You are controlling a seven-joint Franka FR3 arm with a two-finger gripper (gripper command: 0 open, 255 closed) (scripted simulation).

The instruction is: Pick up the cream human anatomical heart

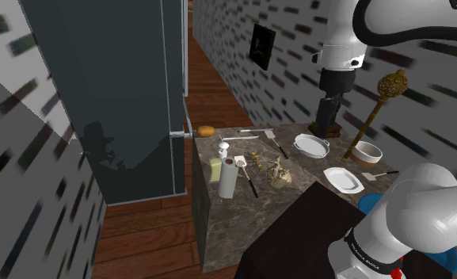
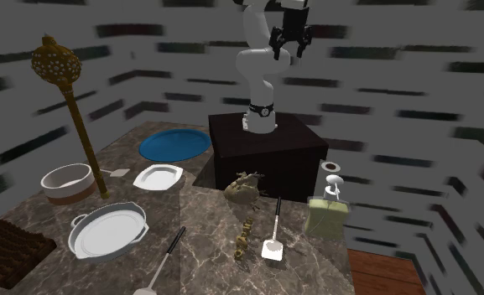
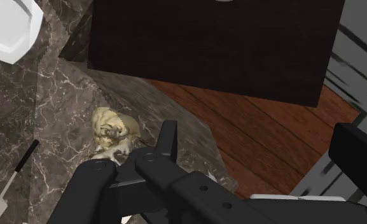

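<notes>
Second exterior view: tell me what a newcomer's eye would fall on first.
A tall golden mace with an ornate head, at the left of the marble counter, catches the eye first, then the bright blue plate beside the dark stand. Above the stand the white arm rears up, its black gripper open, far from the cream heart lying on the counter.

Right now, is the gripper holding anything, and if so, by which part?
Nothing is held. The gripper is open, high above the stand, and the cream heart lies on the marble counter, well apart from it.
</notes>
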